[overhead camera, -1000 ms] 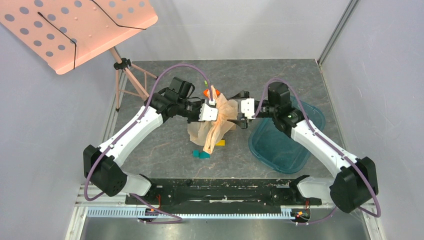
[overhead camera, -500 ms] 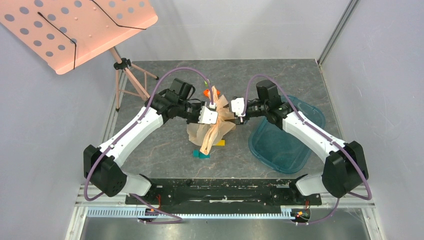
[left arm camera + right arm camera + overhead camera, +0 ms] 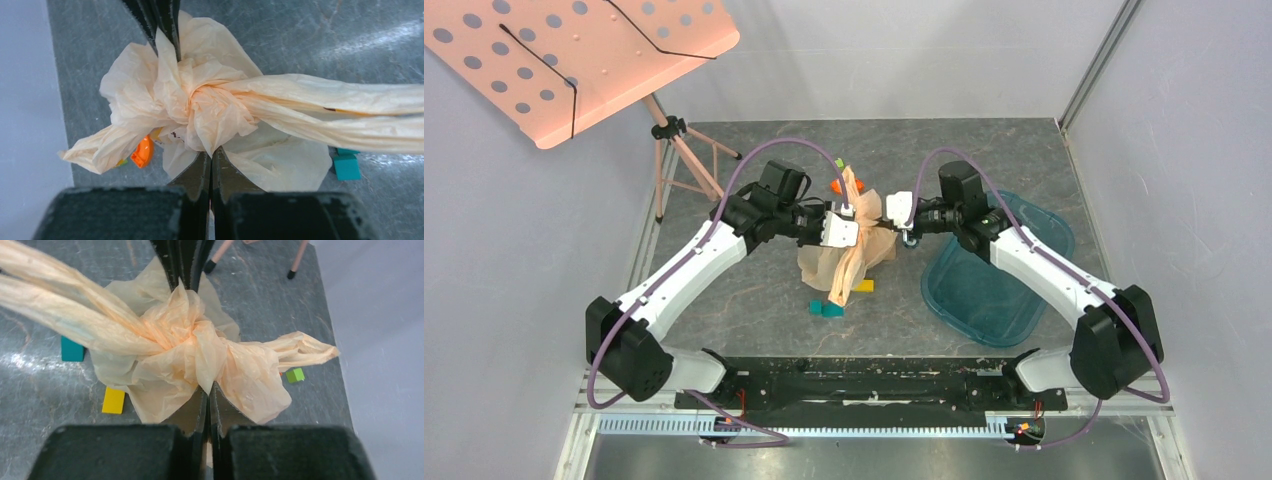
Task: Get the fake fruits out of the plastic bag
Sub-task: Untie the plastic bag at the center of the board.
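The plastic bag [image 3: 852, 258] is a crinkly peach-beige bundle tied in a knot [image 3: 207, 102], lifted at its top in the middle of the table. My left gripper [image 3: 211, 156] is shut on a fold of the bag just under the knot. From the opposite side my right gripper [image 3: 208, 387] is shut on another fold of the same knot [image 3: 192, 337]. In the top view the left gripper [image 3: 864, 228] and the right gripper [image 3: 882, 226] almost meet over the bag. The fake fruits are hidden; none shows through the plastic.
A small orange toy piece [image 3: 142, 151] lies by the bag. Teal blocks [image 3: 827, 309], a yellow block [image 3: 113, 400] and a green block [image 3: 295, 375] lie around it. A teal tray [image 3: 994, 290] sits to the right. A pink music stand [image 3: 574, 60] on a tripod [image 3: 674, 150] stands back left.
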Controlling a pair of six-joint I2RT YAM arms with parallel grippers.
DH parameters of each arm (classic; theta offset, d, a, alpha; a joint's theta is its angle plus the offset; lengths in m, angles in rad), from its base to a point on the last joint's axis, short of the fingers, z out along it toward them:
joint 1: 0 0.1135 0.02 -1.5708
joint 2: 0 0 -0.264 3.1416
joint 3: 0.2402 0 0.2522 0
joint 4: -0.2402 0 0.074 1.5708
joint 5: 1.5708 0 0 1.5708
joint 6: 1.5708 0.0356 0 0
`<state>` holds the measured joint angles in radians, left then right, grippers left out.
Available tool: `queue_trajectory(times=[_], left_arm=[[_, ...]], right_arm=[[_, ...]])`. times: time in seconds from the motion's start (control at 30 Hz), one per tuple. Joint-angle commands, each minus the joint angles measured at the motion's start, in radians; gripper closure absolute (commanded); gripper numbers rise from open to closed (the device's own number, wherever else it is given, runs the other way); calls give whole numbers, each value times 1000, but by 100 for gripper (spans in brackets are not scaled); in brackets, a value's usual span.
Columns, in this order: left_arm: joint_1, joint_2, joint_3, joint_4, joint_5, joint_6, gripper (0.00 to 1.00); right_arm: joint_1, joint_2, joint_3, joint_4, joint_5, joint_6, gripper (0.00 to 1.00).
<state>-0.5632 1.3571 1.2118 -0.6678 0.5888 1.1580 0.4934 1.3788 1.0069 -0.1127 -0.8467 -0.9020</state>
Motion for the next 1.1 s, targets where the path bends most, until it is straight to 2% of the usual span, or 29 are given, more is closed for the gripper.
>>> queue_trajectory(times=[0.0,0.27,0.57,0.73,0.93,1.07], left_arm=[[9,-50,-26,203,-56,-197,98],[37,-81,-81,392,-118,-462,98],[88,-174,-255,663,-226,-673,98],[91,-210,-362,878,-291,-799,98],[91,-246,-526,1139,-430,-1018,98],[91,-261,-646,1319,-513,-1180,98]], right_arm=[[0,-59,-15,228,130,211,100],[-36,-100,-74,490,308,530,100],[-186,-113,-194,815,387,985,100],[-230,-110,-272,974,421,1220,100],[-237,-146,-440,1202,565,1448,100],[-237,-157,-545,1285,666,1596,100]])
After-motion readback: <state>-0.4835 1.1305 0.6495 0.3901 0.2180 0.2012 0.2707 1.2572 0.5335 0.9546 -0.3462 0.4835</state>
